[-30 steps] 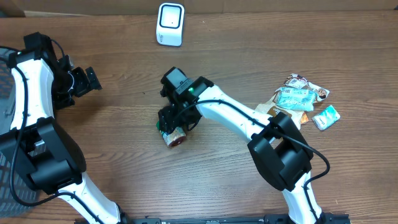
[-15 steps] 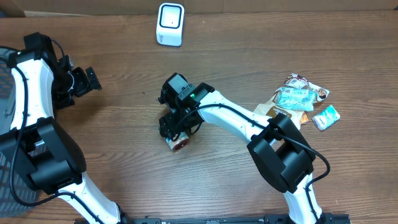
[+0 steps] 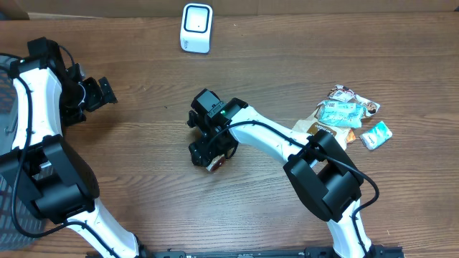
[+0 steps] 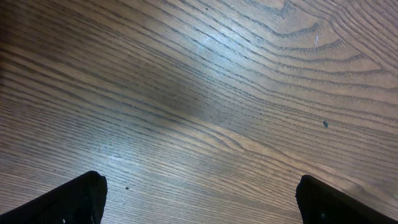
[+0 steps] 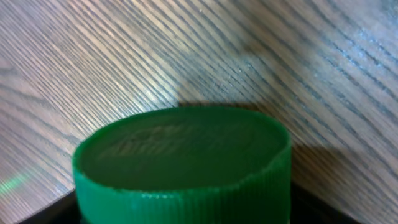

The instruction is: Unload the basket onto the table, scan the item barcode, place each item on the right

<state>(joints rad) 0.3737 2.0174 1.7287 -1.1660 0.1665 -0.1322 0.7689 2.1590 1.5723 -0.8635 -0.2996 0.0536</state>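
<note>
The item is a small jar with a green cap [image 5: 180, 155], lying on the wooden table. Only its reddish-brown end [image 3: 217, 164] shows from above, poking out from under my right gripper [image 3: 210, 147]. In the right wrist view the cap fills the space between the jaws. The fingers are only dark slivers at the bottom corners, so contact with the cap is unclear. The white barcode scanner [image 3: 196, 27] stands at the far edge of the table. At far left my left gripper [image 3: 100, 93] hangs open over bare wood [image 4: 199, 93], its fingertips [image 4: 74, 199] wide apart.
A pile of snack packets [image 3: 344, 113] lies at the right, with a teal packet [image 3: 376, 135] beside it. A dark mesh basket [image 3: 6, 72] sits at the left edge, behind the left arm.
My right gripper has shifted right and toward the front edge, settling lower over the jar, which moved with it. Its green cap no longer shows from above. The left arm has not moved.
</note>
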